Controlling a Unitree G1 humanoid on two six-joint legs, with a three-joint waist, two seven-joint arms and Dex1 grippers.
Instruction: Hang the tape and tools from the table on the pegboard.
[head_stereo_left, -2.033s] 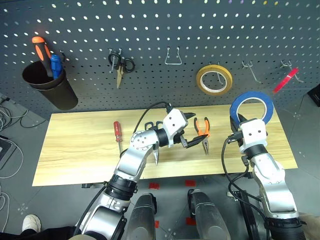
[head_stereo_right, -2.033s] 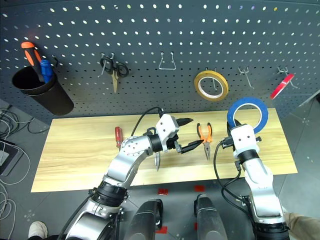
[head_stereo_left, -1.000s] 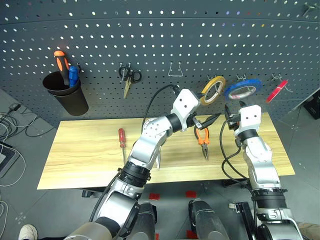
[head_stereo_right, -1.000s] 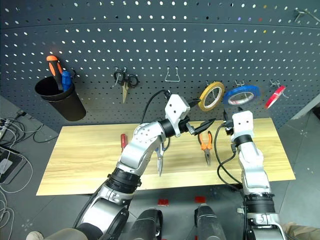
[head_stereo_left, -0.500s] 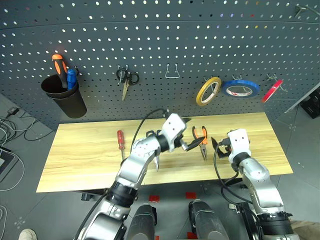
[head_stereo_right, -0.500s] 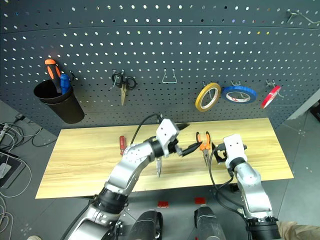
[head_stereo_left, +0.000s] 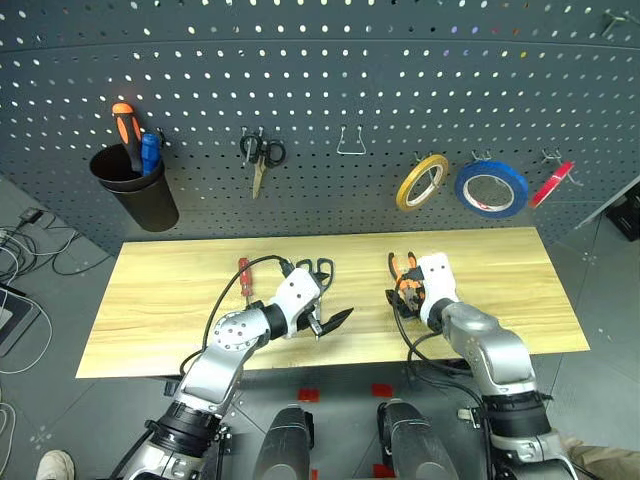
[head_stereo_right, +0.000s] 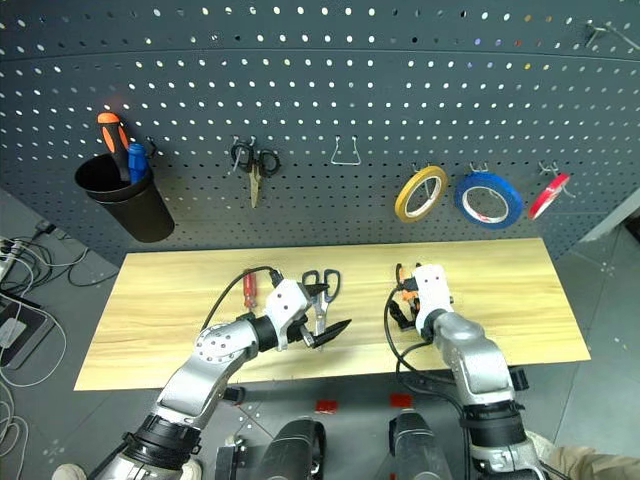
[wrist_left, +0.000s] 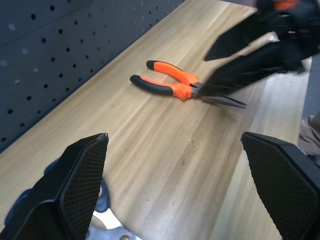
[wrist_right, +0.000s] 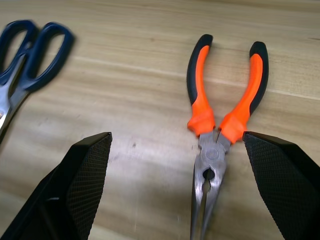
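Here I have both arms low over the bench (head_stereo_left: 150, 290), each gripper spread wide and holding nothing. The blue tape (head_stereo_left: 491, 190) hangs on its hook on the pegboard (head_stereo_left: 320, 80), just beside the yellow roll (head_stereo_left: 421, 182), so by my reading that part of the job is done and the tools are what remain. My right gripper (wrist_right: 175, 200) sits over the pliers (wrist_right: 220, 115), its fingers (wrist_right: 82, 185) standing on either side of the tool's nose, which I take as lining up for a pick. The pliers lie flat, long axis running from the back of the bench toward me, orange handles toward the pegboard and steel tips toward the front edge. My left gripper (head_stereo_left: 325, 322) hovers just beside the scissors (head_stereo_right: 320, 295), placed, I judge, for the next pick; they too lie flat, dark loops toward the pegboard and blades toward me. The screwdriver (head_stereo_left: 243, 275) rests left of that arm, red handle toward the board, shaft pointing to the front edge, untouched. An empty hook (head_stereo_left: 349, 142) waits between the small hung scissors (head_stereo_left: 261, 158) and the yellow roll.
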